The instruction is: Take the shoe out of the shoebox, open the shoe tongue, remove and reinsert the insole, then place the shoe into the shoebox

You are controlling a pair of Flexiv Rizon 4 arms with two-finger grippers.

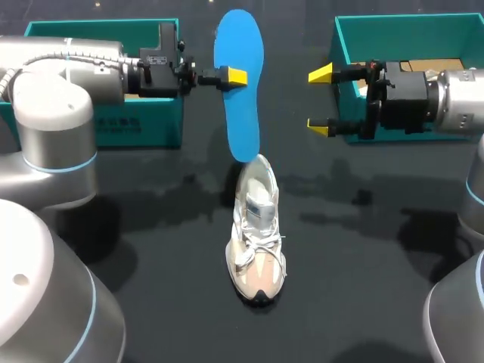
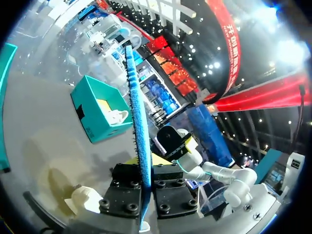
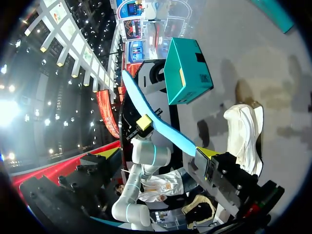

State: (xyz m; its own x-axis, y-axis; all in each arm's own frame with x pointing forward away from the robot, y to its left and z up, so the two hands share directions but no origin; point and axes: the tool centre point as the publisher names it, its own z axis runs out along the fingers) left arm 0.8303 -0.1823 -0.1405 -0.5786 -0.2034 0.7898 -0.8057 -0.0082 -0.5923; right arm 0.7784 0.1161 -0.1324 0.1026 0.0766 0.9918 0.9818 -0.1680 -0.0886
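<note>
My left gripper (image 1: pixel 233 76) is shut on a blue insole (image 1: pixel 239 83) and holds it upright above the table, its lower end just over the heel of the shoe. The white and beige shoe (image 1: pixel 257 234) stands in the table's middle, toe towards the front. In the left wrist view the insole (image 2: pixel 138 117) runs edge-on between the fingers of the left gripper (image 2: pixel 145 187), with the shoe (image 2: pixel 85 200) below. My right gripper (image 1: pixel 319 100) stands open to the right of the insole, apart from it. The right wrist view shows the insole (image 3: pixel 158 124) and the shoe (image 3: pixel 243 131) ahead of the right gripper (image 3: pixel 160 153).
Two teal shoeboxes stand at the back: one (image 1: pixel 113 121) at the left behind my left arm, one (image 1: pixel 393 34) at the right behind my right wrist. The dark tabletop (image 1: pixel 363 287) stretches around the shoe.
</note>
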